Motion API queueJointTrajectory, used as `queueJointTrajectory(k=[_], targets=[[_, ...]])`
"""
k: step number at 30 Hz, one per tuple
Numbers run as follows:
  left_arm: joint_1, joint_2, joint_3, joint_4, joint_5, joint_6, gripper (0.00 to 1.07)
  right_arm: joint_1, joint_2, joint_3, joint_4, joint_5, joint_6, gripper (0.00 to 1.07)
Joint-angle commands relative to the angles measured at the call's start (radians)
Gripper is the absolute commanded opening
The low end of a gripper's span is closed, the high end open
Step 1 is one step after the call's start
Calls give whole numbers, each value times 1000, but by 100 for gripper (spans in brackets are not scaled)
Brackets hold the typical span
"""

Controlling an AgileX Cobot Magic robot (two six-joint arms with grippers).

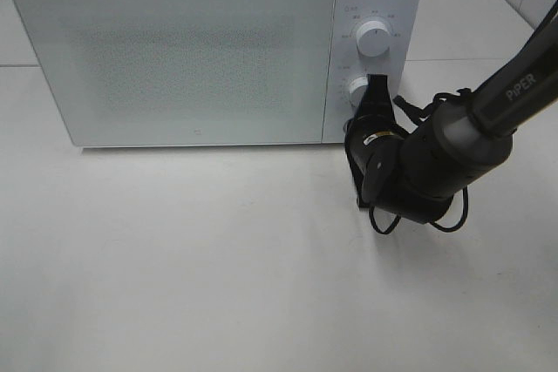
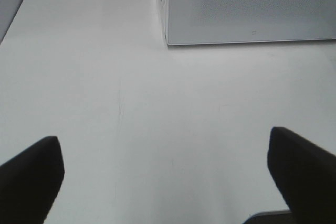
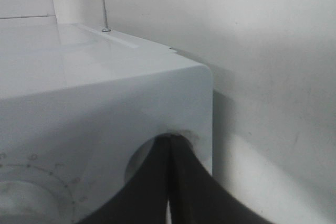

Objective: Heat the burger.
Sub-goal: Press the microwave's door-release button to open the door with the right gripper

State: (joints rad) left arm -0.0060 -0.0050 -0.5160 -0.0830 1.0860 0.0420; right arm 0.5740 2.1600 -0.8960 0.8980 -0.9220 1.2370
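The burger is out of view. The white microwave (image 1: 192, 58) stands at the back of the table with its door closed; its front corner also shows in the left wrist view (image 2: 247, 9). My right gripper (image 1: 377, 86) is shut, its fingers pressed together with the tips against the lower knob (image 1: 357, 90) on the control panel. Up close in the right wrist view, the right gripper (image 3: 170, 141) touches the rim of that knob (image 3: 137, 165). My left gripper (image 2: 165, 148) is open over bare table with nothing between its fingers; it does not show in the exterior high view.
The upper knob (image 1: 375, 38) sits above the lower one on the panel. The white table (image 1: 218, 259) spreads in front of the microwave. A wall rises close behind and right of the microwave (image 3: 273, 51). The right arm (image 1: 453, 141) reaches in from the right.
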Motion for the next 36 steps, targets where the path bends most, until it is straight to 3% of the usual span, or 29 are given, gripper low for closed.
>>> queueJointTrajectory(k=[1,11,21,36], targets=[[2,-5,0,-8,-13,-5,98,-15,-10,-52,-16,-138,11,0],[2,-5,0,-8,-13,-5,98,-26,25,-149,-37,-211,-1,0],[2,-5,0,-8,-13,-5,98,-25,25,-148,-38,-178,-1,0],[2,-5,0,-8,-13,-5,98,-23,-24,-56,-39,-34,-4,0]])
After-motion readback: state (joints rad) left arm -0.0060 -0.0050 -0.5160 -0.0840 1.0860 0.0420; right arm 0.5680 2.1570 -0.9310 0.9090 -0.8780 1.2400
